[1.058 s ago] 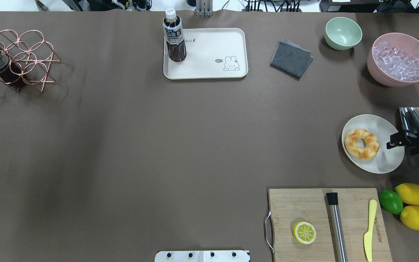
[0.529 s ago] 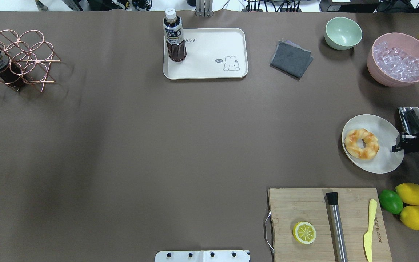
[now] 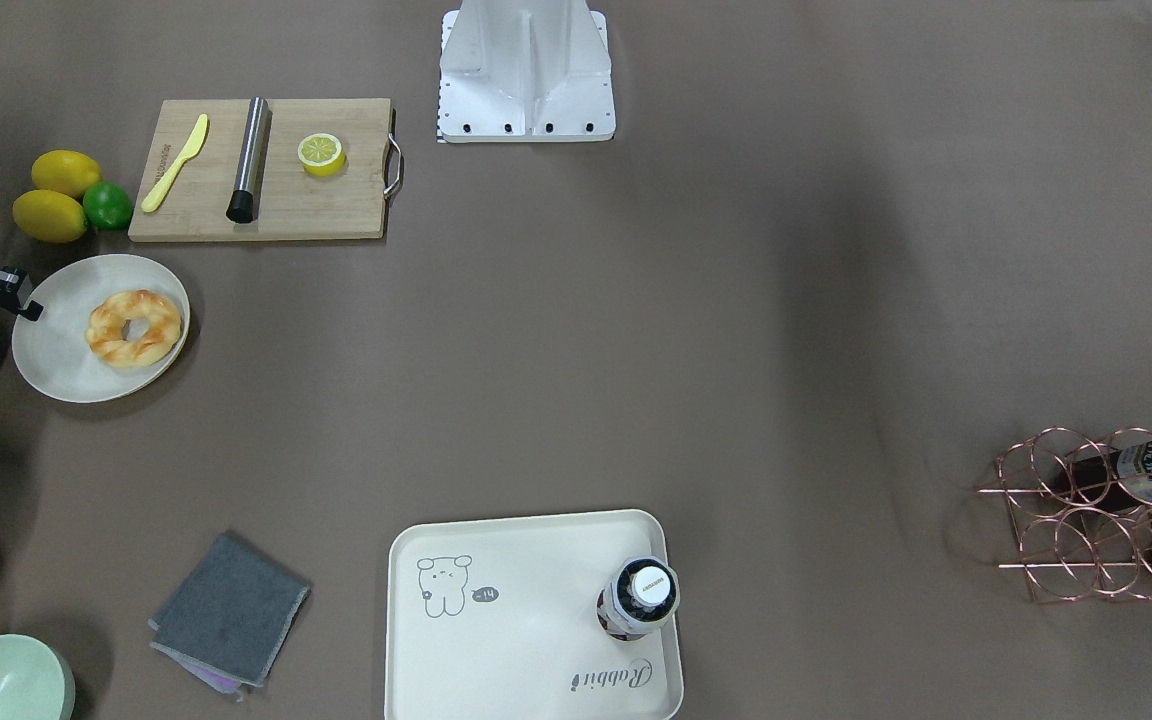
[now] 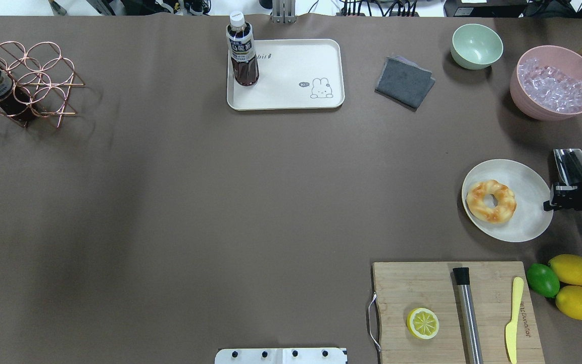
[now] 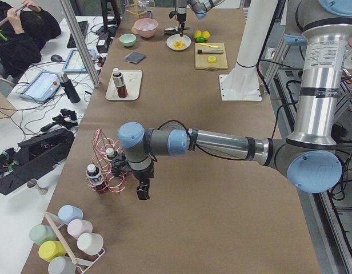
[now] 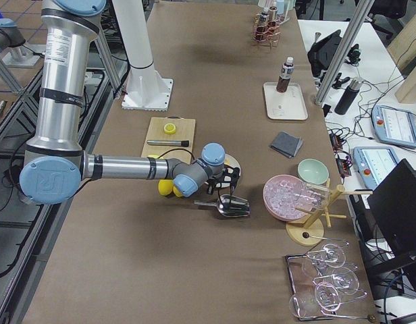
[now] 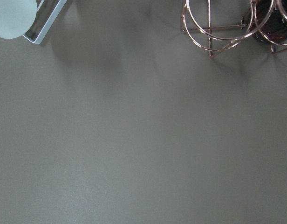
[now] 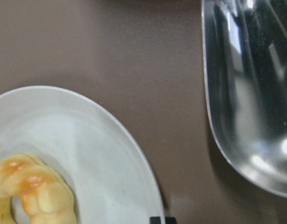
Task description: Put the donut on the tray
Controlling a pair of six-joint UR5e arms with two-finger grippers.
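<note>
Beside the copper rack (image 4: pixel 28 81) at the far left, the left hand (image 5: pixel 143 193) is kept out of the way; its state cannot be told. The tray (image 4: pixel 291 76) is set far and central on the counter (image 4: pixel 220 202), its right part left free by the bottle (image 4: pixel 242 50) stood at its left end. At the right the donut (image 4: pixel 491 201) is carried on a round plate (image 4: pixel 528 222), whose right rim the right hand (image 4: pixel 549 205) grips, already moving the plate

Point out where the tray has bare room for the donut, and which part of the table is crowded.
The tray is bare from the bottle in its far left corner across to the line drawing. The broad table middle between tray and cutting board is open too. Crowding is at the right: donut, plate, scoop, lemons.
</note>
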